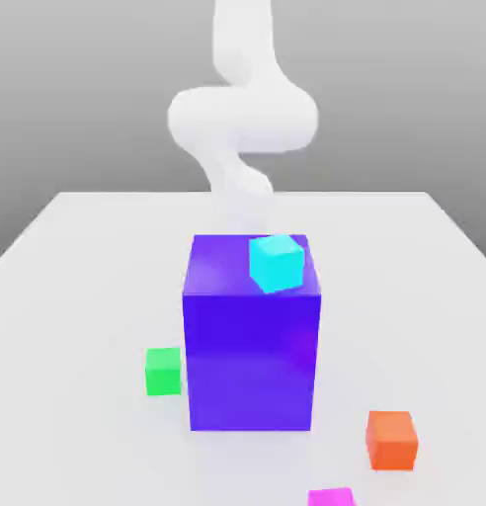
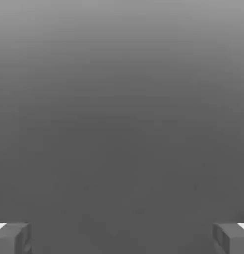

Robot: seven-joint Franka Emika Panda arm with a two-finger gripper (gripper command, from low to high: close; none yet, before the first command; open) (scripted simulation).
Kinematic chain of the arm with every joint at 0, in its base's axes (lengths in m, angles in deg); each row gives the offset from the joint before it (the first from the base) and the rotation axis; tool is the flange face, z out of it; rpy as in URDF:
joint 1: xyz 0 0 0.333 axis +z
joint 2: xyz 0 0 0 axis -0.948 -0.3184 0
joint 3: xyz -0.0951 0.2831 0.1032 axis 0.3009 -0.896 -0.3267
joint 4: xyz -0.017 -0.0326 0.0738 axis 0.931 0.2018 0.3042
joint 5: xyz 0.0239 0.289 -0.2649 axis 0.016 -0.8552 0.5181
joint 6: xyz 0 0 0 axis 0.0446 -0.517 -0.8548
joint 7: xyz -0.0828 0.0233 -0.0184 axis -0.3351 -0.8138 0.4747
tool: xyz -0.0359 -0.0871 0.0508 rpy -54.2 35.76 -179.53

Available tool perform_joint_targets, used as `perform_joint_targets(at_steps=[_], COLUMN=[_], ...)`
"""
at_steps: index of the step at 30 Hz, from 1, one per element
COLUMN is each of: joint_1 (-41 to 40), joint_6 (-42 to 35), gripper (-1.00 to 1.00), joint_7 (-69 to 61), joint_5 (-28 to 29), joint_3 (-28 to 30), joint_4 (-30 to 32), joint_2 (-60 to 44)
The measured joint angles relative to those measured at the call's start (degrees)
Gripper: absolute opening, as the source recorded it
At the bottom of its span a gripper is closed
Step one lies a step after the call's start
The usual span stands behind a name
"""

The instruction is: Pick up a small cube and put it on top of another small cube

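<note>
The small magenta-pink cube [image 1: 331, 497] lies on the white table [image 1: 79, 267] at the near edge of the exterior view, partly cut off, right of centre. The small bright-green cube [image 1: 163, 371] rests on the table against the exterior view's left side of a big blue-purple block [image 1: 252, 346]. My white arm [image 1: 242, 119] rises behind that block, far from both small cubes. In the hand view my gripper [image 2: 122, 238] is open, its grey fingertips [image 2: 12, 237] set wide apart with nothing between them, facing a plain grey backdrop.
A cyan cube [image 1: 277, 263] sits tilted on top of the big block, toward its right front. An orange cube [image 1: 391, 440] stands on the table near the block's front right corner, just behind the magenta cube.
</note>
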Motion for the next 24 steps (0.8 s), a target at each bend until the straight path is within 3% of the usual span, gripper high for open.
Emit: perform_joint_targets(at_steps=[24], joint_1=[2.19], joint_6=[14.35], gripper=[0.00], joint_7=[6.20], joint_5=[4.91], joint_3=[-5.30], joint_4=[-1.57], joint_2=[-50.18])
